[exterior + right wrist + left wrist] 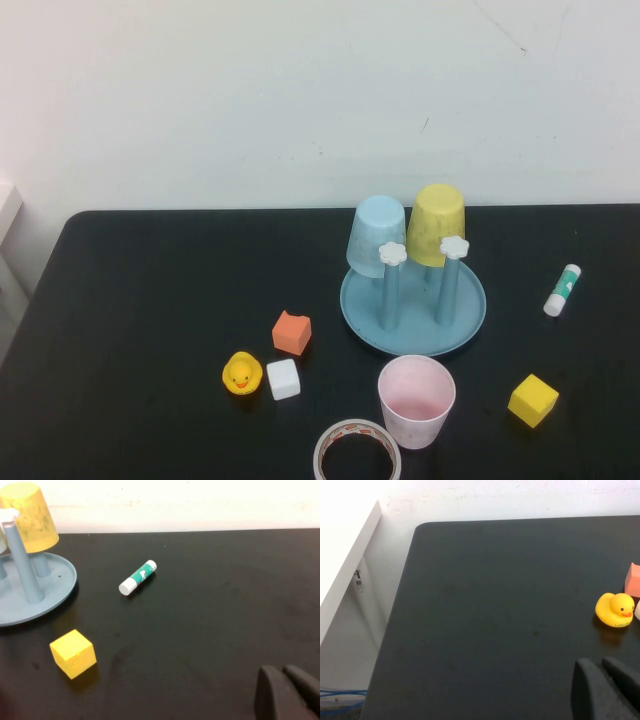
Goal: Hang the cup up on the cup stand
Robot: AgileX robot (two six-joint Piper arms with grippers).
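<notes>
Two cups sit upside down on posts of the light blue round cup stand (pixel 412 300): the plain yellow plastic cup (pixel 437 225) at far right, a pale blue translucent cup (pixel 377 235) beside it. Left gripper (pixel 606 687) and right gripper (pixel 289 690) hang over bare black tabletop (pixel 150 300), fingers closed, empty.

The cup stand (pixel 412 305) stood right of the table's (pixel 150 290) middle, with the cup (pixel 437 224) and a pale blue cup (pixel 377 234) upended on its rear posts, and the pink cup (pixel 416 400) and tape roll (pixel 357 453) blocked the near approach. The duck (pixel 242 373), white cube (pixel 283 379) and orange block (pixel 291 332) crowded its left, the glue stick (pixel 562 290) and yellow cube (pixel 532 400) its right. The left gripper (pixel 606 690) and right gripper (pixel 287 692), fingers together, hung well above bare tabletop at the table's outer parts, and the far left stretch lay open.
</notes>
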